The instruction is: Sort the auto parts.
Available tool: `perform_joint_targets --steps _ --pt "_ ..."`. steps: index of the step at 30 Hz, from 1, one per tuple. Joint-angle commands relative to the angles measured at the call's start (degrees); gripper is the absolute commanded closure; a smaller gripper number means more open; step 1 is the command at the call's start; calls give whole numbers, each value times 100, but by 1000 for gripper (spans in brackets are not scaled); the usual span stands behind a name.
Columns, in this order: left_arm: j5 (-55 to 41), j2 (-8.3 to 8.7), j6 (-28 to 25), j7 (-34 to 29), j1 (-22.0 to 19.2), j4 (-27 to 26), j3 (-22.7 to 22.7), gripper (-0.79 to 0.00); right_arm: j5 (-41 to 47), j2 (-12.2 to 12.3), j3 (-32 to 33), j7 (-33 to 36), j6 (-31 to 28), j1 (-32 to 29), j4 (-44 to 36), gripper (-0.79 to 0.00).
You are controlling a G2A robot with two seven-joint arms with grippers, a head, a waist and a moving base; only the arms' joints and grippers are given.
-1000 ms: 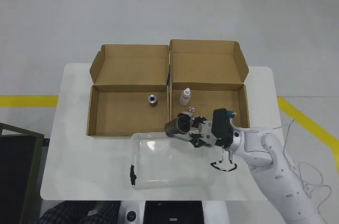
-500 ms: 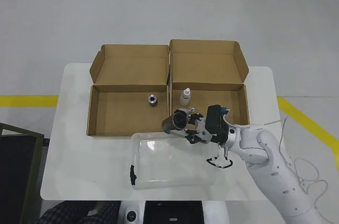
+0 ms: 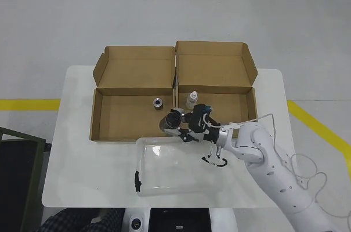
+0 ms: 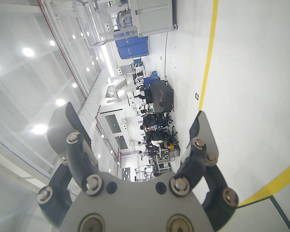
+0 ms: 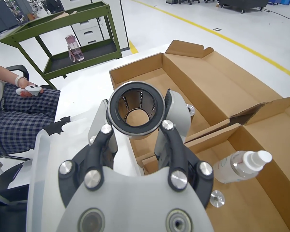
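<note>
My right gripper (image 3: 180,123) (image 5: 136,115) is shut on a metal cylindrical bearing sleeve (image 3: 170,120) (image 5: 136,112), hollow with a dark rim. It holds the sleeve over the near right corner of the left cardboard box (image 3: 120,119) (image 5: 207,73). A small round metal part (image 3: 157,103) (image 5: 191,109) lies on that box's floor. The right cardboard box (image 3: 236,107) (image 5: 268,182) holds a white spray bottle (image 3: 192,100) (image 5: 234,167) and a small metal disc (image 3: 199,113) (image 5: 217,198). My left gripper (image 4: 135,119) is open and empty, facing the room.
A clear plastic bin (image 3: 181,168) (image 5: 38,160) sits on the white table (image 3: 76,151) in front of the boxes, just below the right arm. Both boxes' lids stand open at the back. A black scrap (image 3: 137,180) hangs on the bin's left rim.
The right gripper has carried the bearing sleeve leftward and slightly away from the bin, from the boxes' dividing wall to over the left box.
</note>
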Motion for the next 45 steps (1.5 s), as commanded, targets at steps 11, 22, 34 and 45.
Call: perform_joint_targets --steps 11,22,34,45 --pt "0 0 0 0 0 0 0 -785 -624 -247 -756 408 583 788 392 0" --pt "0 0 0 0 0 0 0 -785 -754 -550 -1435 780 771 1500 1056 0" --pt "0 0 0 0 0 0 0 -785 -703 -927 -2012 960 825 2145 2060 0" --pt "0 0 0 0 0 0 0 -785 -723 -1154 -2202 1067 791 2439 2667 0"
